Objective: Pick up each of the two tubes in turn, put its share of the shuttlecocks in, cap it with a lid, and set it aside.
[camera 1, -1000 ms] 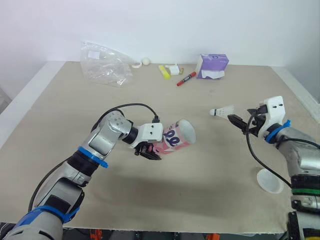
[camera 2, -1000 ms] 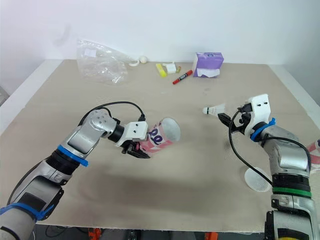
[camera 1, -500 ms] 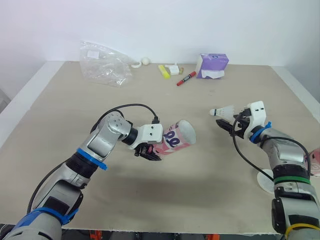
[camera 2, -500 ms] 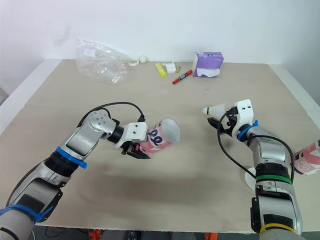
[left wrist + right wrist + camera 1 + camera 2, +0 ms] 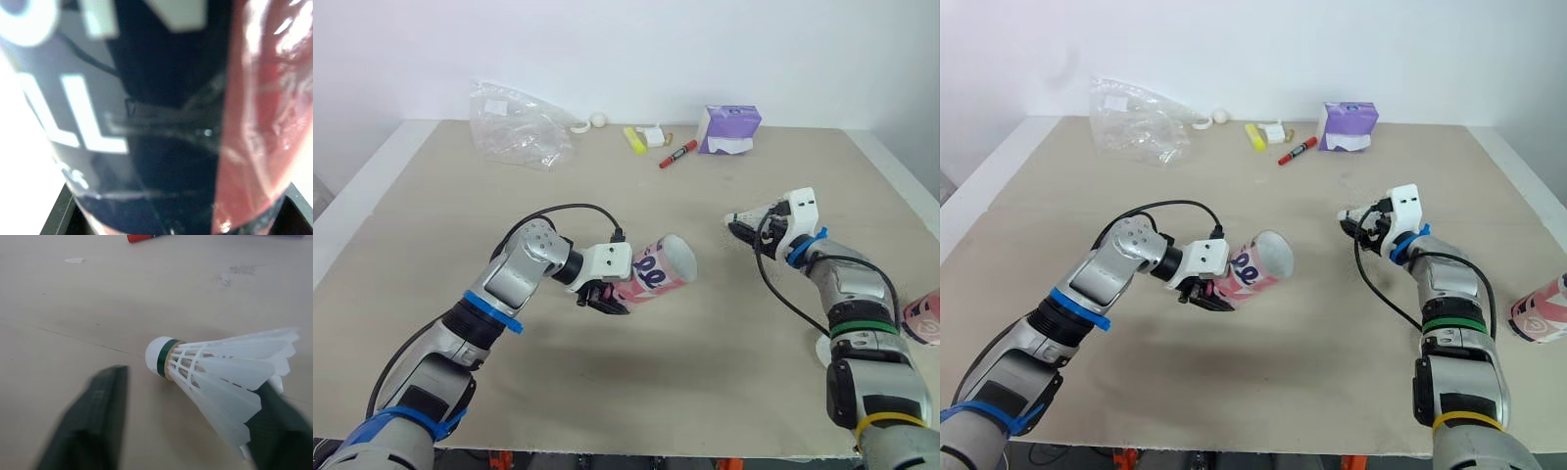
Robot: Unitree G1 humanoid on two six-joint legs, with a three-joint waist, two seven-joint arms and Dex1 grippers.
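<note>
My left gripper (image 5: 604, 295) is shut on a pink tube (image 5: 654, 271), held above the table on its side, with its open mouth (image 5: 678, 258) facing right. The tube's printed wall (image 5: 161, 122) is pressed close in the left wrist view. At mid right, a white shuttlecock (image 5: 215, 367) with a green-banded cork lies on the table. My right gripper (image 5: 740, 227) is open around it, and its feathers lie against one finger (image 5: 274, 406). A second pink tube (image 5: 1540, 315) lies at the right edge. A white lid (image 5: 821, 349) peeks out behind my right forearm.
Along the table's far edge lie a clear plastic bag (image 5: 517, 122), a small white ball (image 5: 598, 119), a yellow item (image 5: 633, 140), a red marker (image 5: 677, 154) and a purple tissue box (image 5: 729, 127). Bare table (image 5: 724, 313) lies between the two arms.
My right gripper has moved left and down, and its fingers now stand on either side of the shuttlecock. The left arm and its tube have stayed still.
</note>
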